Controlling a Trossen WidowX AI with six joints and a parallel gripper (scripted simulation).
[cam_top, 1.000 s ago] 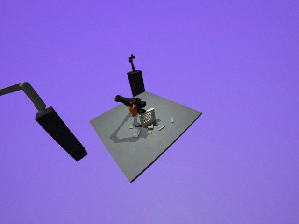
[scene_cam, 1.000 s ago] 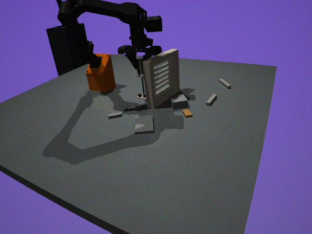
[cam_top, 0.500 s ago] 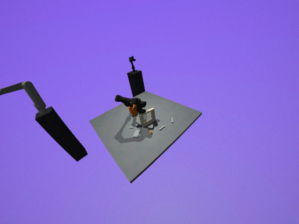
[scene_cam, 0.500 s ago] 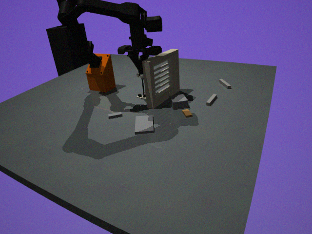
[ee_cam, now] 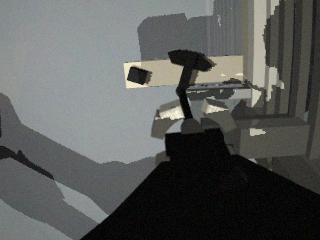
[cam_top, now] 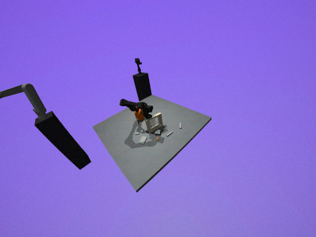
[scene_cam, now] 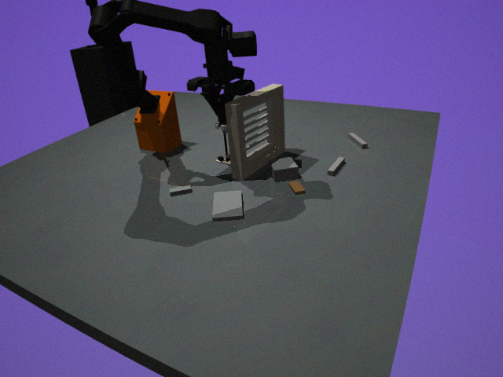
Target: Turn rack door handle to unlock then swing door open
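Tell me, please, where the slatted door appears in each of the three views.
Top: just left of centre, below the arm.
Exterior: upper middle, right of the orange block.
Wrist: along the right edge, only partly in view.
Shared landmark: the door's slats.

No readable text anywhere around my arm.

I can make out no letters, numbers, brands, labels or signs in the top, exterior or wrist view: none on my black arm, none on its orange base, none on the pale louvred door panel, and none on the small blocks lying on the grey table. My wrist view is too dark and coarse in places to tell.
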